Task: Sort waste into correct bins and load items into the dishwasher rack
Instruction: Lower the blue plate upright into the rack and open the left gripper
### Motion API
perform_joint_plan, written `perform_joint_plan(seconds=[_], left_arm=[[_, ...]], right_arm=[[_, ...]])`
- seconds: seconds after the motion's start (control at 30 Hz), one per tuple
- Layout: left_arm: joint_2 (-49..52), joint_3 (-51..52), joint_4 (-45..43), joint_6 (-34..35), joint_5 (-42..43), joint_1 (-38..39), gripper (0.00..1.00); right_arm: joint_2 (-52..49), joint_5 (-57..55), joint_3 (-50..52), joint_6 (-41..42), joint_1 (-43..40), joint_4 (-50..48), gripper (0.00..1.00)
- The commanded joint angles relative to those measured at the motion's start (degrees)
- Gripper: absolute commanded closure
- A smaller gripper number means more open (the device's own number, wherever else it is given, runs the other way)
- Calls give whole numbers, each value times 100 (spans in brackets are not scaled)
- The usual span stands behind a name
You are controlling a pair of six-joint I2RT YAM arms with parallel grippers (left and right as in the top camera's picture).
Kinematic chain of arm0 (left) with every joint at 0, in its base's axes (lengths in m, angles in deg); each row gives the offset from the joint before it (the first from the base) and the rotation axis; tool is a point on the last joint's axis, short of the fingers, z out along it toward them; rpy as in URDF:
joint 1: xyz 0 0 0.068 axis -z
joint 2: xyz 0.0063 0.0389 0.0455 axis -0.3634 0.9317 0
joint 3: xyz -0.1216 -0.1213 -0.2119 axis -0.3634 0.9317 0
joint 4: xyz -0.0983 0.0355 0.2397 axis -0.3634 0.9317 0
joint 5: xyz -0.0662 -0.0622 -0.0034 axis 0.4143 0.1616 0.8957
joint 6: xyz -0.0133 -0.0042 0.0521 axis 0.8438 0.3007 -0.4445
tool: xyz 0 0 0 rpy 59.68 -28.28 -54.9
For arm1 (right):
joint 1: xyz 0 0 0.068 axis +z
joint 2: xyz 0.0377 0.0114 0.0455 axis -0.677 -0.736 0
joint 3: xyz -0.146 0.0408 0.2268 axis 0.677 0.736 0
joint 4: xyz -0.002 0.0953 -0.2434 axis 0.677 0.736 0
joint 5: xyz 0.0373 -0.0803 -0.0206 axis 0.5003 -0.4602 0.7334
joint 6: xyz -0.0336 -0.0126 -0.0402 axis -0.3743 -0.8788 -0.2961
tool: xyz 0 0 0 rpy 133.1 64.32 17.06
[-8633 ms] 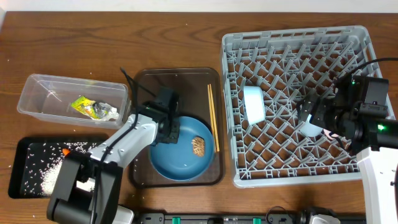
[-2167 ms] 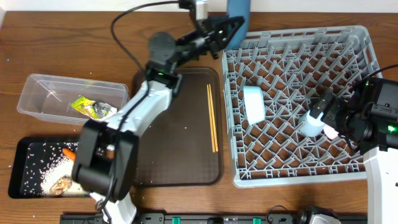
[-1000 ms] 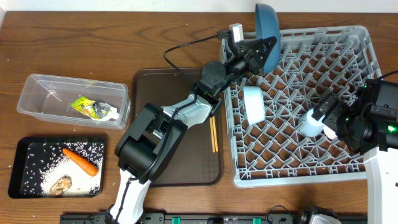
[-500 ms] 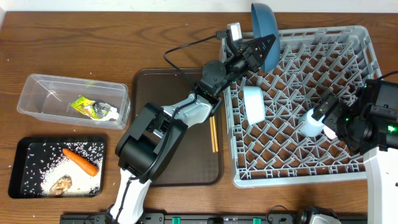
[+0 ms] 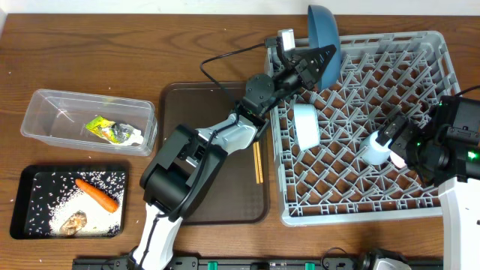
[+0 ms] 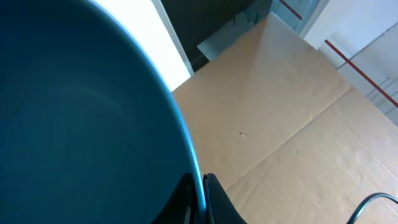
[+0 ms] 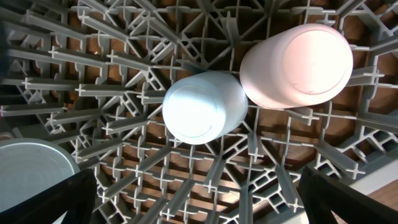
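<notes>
The left gripper (image 5: 309, 61) is clamped on the rim of the blue plate (image 5: 324, 26), which it holds on edge (nearly upright) above the upper-left corner of the dishwasher rack (image 5: 424, 46), at top centre of the overhead view. The right gripper (image 5: 391, 137), jaws spread wide and holding nothing, hangs at mid-right over the light-blue cup (image 7: 204, 107) and pink cup (image 7: 297, 57), which touch each other in the rack. The white bowl (image 5: 305, 125) sits in the rack's left part.

One plate (image 5: 324, 25), one bowl (image 5: 305, 125), one light-blue cup (image 7: 204, 107), one pink cup (image 7: 297, 57), two chopsticks (image 5: 257, 163), one rack (image 5: 360, 215), one carrot (image 5: 96, 194), one wrapper (image 5: 109, 130), one tub (image 5: 36, 112), one black tray (image 5: 18, 196), one brown tray (image 5: 217, 201)
</notes>
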Motion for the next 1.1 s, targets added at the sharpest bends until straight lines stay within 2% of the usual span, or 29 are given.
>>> perform_joint_plan(seconds=[0.0, 0.27, 0.57, 0.67, 0.7, 1.07], left_arm=[[96, -129, -81, -2, 144, 76, 94], [96, -129, -55, -4, 144, 66, 94], [96, -127, 730, -7, 188, -127, 93], [96, -127, 981, -22, 188, -188, 83], [96, -127, 1062, -98, 210, -212, 76], [96, -129, 1768, -310, 654, -496, 64]], right_arm=[[15, -116, -74, 57, -48, 4, 1], [15, -120, -74, 35, -48, 11, 1], [15, -188, -74, -2, -48, 52, 1], [15, -212, -74, -4, -48, 50, 1], [15, -212, -74, -4, -48, 50, 1], [15, -210, -74, -4, -48, 50, 1]])
